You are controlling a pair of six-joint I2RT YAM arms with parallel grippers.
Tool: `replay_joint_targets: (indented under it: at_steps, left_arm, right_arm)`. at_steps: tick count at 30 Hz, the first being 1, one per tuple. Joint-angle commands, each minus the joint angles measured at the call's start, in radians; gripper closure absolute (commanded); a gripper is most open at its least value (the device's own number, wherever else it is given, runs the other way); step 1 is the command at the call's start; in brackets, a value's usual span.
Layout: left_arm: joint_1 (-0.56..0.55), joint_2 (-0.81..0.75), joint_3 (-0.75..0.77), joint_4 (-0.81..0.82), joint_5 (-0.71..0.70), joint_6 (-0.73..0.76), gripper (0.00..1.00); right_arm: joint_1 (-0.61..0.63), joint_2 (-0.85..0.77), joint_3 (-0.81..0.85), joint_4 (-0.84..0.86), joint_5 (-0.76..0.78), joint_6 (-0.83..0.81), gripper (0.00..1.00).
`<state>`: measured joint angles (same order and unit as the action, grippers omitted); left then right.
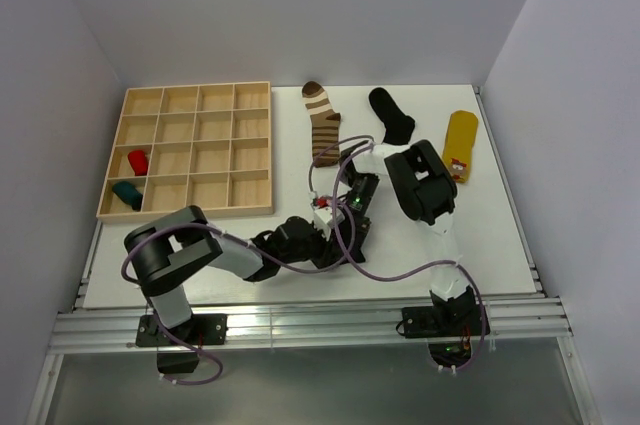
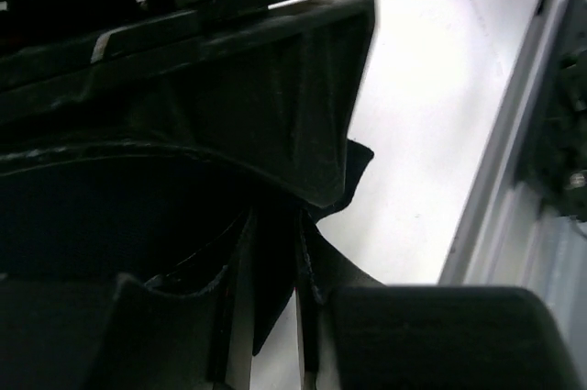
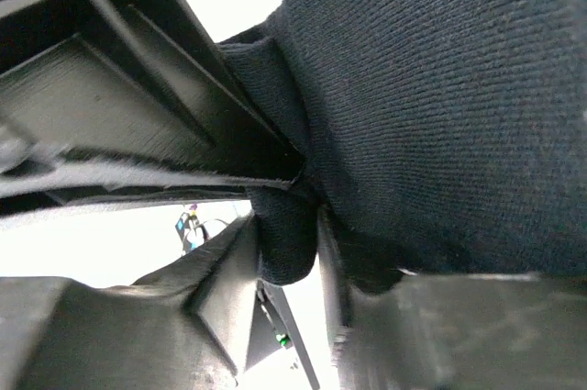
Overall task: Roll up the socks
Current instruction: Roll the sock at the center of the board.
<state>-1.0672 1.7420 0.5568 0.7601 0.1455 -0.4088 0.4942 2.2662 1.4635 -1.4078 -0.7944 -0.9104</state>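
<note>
Top external view: the left arm (image 1: 215, 255) rises from its base at the near-left edge to a high elbow. Its forearm then lies low over the counter (image 1: 500, 245), reaching toward 3 o'clock. The right arm (image 1: 425, 190) climbs from its base toward 12 o'clock, bends sharply, and folds its wrist back down toward 8 o'clock. The left jaws and right jaws meet close together near the counter's middle, tips toward each other. What is in them is mostly hidden under them in this view.

Right wrist view: the right jaws are opening around a dark sock (image 3: 440, 105). A fold of the knit lies between the fingers, and the bulk bunches up at 2 o'clock of the fold.

Left wrist view: the left jaws are clamped on the dark sock (image 2: 275, 298). A thin strip of fabric is caught between the fingers, and a flap pokes out at 1 o'clock.

From the jaws, three socks lie flat on the far counter, all well apart from the jaws:
- The striped sock (image 1: 322, 125) is at 12 o'clock.
- The black sock (image 1: 392, 113) is at 1 o'clock.
- The yellow sock (image 1: 461, 145) is at 2 o'clock.

The tray (image 1: 200, 211) sits at 10 o'clock.
</note>
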Motion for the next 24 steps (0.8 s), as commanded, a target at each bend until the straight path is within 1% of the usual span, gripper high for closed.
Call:
replay_joint_targets:
  at_steps: [1, 2, 3, 7, 8, 11, 12, 14, 15, 16, 18, 19, 20, 22, 23, 24]
  left_arm:
    - [0.027, 0.071, -0.066, -0.006, 0.144, -0.116, 1.0]
    - [0.054, 0.08, -0.073, 0.011, 0.17, -0.133, 1.0]
    - [0.07, 0.089, -0.087, 0.053, 0.227, -0.149, 1.0]
    - [0.148, 0.143, -0.081, 0.074, 0.348, -0.215, 1.0]
    - [0.176, 0.152, -0.08, 0.08, 0.374, -0.241, 1.0]
    - [0.228, 0.203, -0.049, 0.059, 0.477, -0.301, 0.99]
    - [0.237, 0.214, -0.031, 0.058, 0.508, -0.318, 1.0]
    - [0.265, 0.244, -0.02, 0.076, 0.575, -0.395, 1.0]
    - [0.272, 0.257, 0.0, 0.067, 0.597, -0.416, 1.0]
    - [0.282, 0.278, 0.008, 0.074, 0.621, -0.467, 1.0]
    - [0.3, 0.29, 0.032, 0.05, 0.651, -0.51, 1.0]
    - [0.306, 0.298, 0.035, 0.057, 0.669, -0.559, 1.0]
    - [0.314, 0.3, 0.04, 0.064, 0.683, -0.585, 1.0]
    - [0.32, 0.306, 0.064, 0.016, 0.695, -0.617, 1.0]
    - [0.32, 0.304, 0.081, 0.002, 0.7, -0.631, 1.0]
    - [0.322, 0.303, 0.092, -0.058, 0.695, -0.64, 1.0]
  right_arm:
    - [-0.017, -0.085, -0.023, 0.11, -0.017, 0.004, 0.59]
    - [-0.031, -0.099, -0.026, 0.113, -0.028, 0.004, 0.58]
    - [-0.04, -0.117, -0.031, 0.116, -0.046, 0.005, 0.57]
    - [-0.103, -0.221, -0.067, 0.199, -0.057, 0.065, 0.55]
    - [-0.118, -0.275, -0.078, 0.251, -0.054, 0.097, 0.55]
    - [-0.175, -0.348, -0.117, 0.338, -0.036, 0.145, 0.54]
    - [-0.184, -0.405, -0.133, 0.366, -0.028, 0.153, 0.54]
    - [-0.209, -0.471, -0.199, 0.464, 0.009, 0.175, 0.54]
    - [-0.21, -0.553, -0.228, 0.502, 0.027, 0.18, 0.54]
    - [-0.209, -0.591, -0.288, 0.57, 0.043, 0.18, 0.54]
    - [-0.209, -0.675, -0.351, 0.636, 0.066, 0.171, 0.53]
    - [-0.206, -0.751, -0.409, 0.689, 0.075, 0.168, 0.52]
    - [-0.2, -0.787, -0.439, 0.714, 0.086, 0.15, 0.52]
    - [-0.183, -0.879, -0.524, 0.775, 0.101, 0.136, 0.48]
    - [-0.155, -0.901, -0.546, 0.786, 0.11, 0.114, 0.48]
    - [-0.135, -0.925, -0.593, 0.803, 0.128, 0.113, 0.47]
